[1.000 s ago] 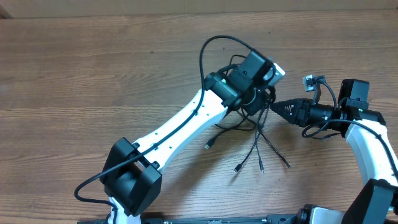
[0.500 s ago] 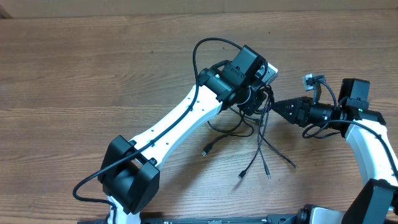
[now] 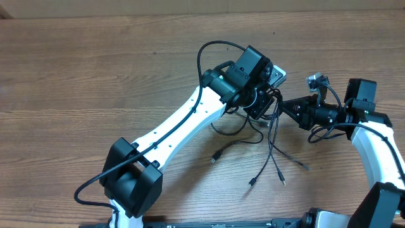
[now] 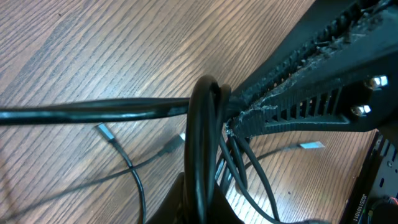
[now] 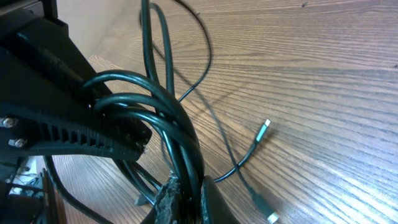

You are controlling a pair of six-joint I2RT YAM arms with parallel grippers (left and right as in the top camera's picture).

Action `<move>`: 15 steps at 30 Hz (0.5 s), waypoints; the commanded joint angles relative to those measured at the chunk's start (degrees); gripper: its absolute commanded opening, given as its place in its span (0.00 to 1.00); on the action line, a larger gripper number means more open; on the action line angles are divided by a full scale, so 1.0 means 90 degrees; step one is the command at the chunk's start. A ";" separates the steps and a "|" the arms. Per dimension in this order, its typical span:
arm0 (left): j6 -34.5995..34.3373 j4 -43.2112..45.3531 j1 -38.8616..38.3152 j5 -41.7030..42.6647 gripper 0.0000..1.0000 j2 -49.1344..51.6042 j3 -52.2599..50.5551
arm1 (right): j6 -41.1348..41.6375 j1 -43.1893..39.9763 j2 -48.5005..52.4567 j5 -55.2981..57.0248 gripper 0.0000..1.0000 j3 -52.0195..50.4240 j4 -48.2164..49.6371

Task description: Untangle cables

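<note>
The cables (image 3: pixel 271 133) hang bunched right of centre over the wooden table (image 3: pixel 95 69), pinched by both the closed left gripper (image 3: pixel 263 107) and the closed right gripper (image 3: pixel 285 104), whose tips nearly meet. Loose plug ends trail toward the near edge. Broad tabletop extends left and far, and the left arm (image 3: pixel 190 126) crosses diagonally from near left.

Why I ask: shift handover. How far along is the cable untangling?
Done: little; the thin black cables are looped in one bunch, only their plug ends fanning apart over the wooden table. In hand: left gripper and right gripper both clamp that bunch. Left: separating every cable.
</note>
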 commanded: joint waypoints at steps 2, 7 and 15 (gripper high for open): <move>-0.0381 0.0087 0.0049 -0.0204 0.04 0.0066 -0.0007 | -0.0029 0.0012 0.0007 0.0044 0.04 0.0085 -0.0124; -0.0935 0.0277 0.0194 -0.0503 0.04 0.0066 -0.0007 | -0.0032 0.0012 0.0007 0.0044 0.04 0.0085 -0.0454; -0.2220 0.0527 0.0393 -0.1224 0.04 0.0066 -0.0007 | -0.0029 0.0012 0.0007 -0.0063 0.04 0.0085 -0.0862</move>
